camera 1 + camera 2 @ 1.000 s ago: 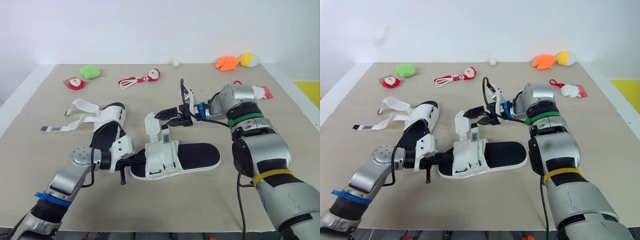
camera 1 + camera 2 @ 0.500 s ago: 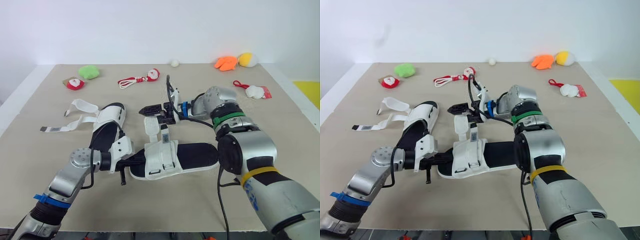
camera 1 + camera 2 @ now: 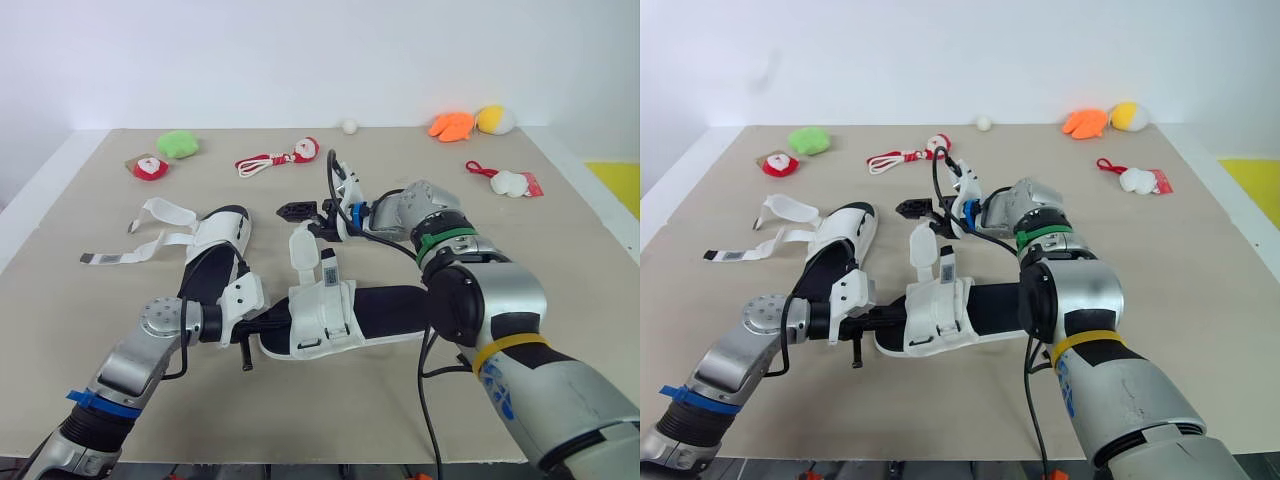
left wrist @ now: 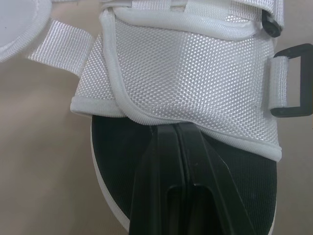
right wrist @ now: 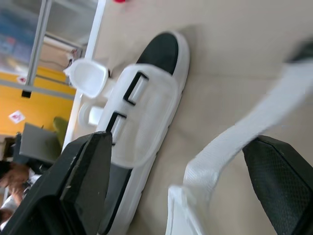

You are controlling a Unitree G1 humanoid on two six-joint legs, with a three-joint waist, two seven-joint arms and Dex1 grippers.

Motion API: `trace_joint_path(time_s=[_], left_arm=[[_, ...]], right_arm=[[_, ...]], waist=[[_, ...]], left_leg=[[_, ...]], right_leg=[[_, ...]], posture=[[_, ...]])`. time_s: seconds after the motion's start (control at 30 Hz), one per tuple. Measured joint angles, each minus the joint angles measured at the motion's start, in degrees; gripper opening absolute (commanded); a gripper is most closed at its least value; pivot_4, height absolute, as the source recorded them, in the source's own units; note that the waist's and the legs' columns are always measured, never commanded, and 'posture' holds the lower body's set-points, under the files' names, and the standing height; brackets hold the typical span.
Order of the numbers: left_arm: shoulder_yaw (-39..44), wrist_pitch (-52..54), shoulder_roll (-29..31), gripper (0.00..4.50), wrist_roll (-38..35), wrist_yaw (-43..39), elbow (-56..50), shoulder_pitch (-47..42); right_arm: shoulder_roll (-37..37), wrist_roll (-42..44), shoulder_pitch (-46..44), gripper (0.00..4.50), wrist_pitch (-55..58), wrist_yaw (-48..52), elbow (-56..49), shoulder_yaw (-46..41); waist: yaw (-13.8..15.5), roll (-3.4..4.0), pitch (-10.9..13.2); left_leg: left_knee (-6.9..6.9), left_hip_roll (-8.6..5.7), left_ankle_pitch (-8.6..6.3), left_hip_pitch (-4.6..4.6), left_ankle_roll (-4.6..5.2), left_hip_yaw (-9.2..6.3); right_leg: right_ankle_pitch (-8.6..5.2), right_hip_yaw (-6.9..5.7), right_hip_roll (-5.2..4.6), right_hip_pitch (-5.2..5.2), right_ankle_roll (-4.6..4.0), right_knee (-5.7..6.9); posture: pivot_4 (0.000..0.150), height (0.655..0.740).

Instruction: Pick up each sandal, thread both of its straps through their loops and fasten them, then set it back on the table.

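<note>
Now the right claw (image 3: 297,210) has swung toward the robot's left. It was beside the raised white webbing strap (image 3: 303,250) and now hangs just past that strap's tip. Its fingers are spread wide. The right wrist view shows the strap lying between them, not pinched. So no grasp yet, and threading on this one has not begun. The strap belongs to the near white mesh sandal with a black footbed (image 3: 350,315), which lies flat on the beige surface (image 3: 600,270). The left claw (image 3: 270,320) hasn't moved. Its fingers are closed together, tips against the footbed at the edge of the mesh upper. I can't tell if it pinches any fabric.

The far white sandal (image 3: 215,255) lies just beside the near one, both straps (image 3: 165,212) loose and untouched. The right claw is near its toe, with a collision risk if it goes further. Green plush (image 3: 180,143), red-and-white Santa toys (image 3: 305,150), orange plush (image 3: 453,125) and white ball (image 3: 349,126) sit well apart at the back, not in the way.
</note>
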Motion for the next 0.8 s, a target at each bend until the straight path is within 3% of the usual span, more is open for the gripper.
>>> trace_joint_path(time_s=[0.3, 0.4, 0.67, 0.8], left_arm=[[0.00, 0.00, 0.00, 0.00, 0.00, 0.19, -0.33, 0.24], [0.00, 0.05, 0.00, 0.00, 0.00, 0.24, -0.50, 0.29], [0.00, 0.14, -0.04, 0.00, 0.00, 0.28, -0.54, 0.29], [0.00, 0.14, -0.10, 0.00, 0.00, 0.28, -0.50, 0.26]], right_arm=[[0.56, -1.79, 0.00, 4.42, -0.85, 0.13, 0.23, -0.34], [0.66, -2.31, 0.00, 3.70, -0.83, 0.15, 0.23, -0.35], [0.80, -2.97, 0.00, 0.17, -1.29, 0.74, 0.23, -0.45], [0.88, -3.24, 0.00, 0.07, -2.38, 1.08, 0.23, -0.45]], waist=[[-0.01, 0.00, 0.00], [-0.01, 0.00, 0.00], [-0.02, 0.00, 0.00], [-0.02, 0.00, 0.00]], left_leg=[[0.00, 0.00, 0.00, 0.00, 0.00, 0.00], [-0.01, 0.00, 0.00, 0.00, 0.00, 0.00], [-0.01, 0.00, 0.00, 0.00, 0.00, 0.00], [-0.01, 0.00, 0.00, 0.00, 0.00, 0.00]], right_leg=[[0.00, 0.00, 0.00, 0.00, 0.00, 0.00], [0.00, 0.00, 0.00, 0.00, 0.00, 0.00], [0.00, 0.00, 0.00, 0.00, -0.02, 0.00], [0.00, 0.00, 0.00, 0.00, -0.01, 0.00]], posture=[[0.150, 0.7400], [0.150, 0.7400], [0.150, 0.7400], [0.150, 0.7400]])
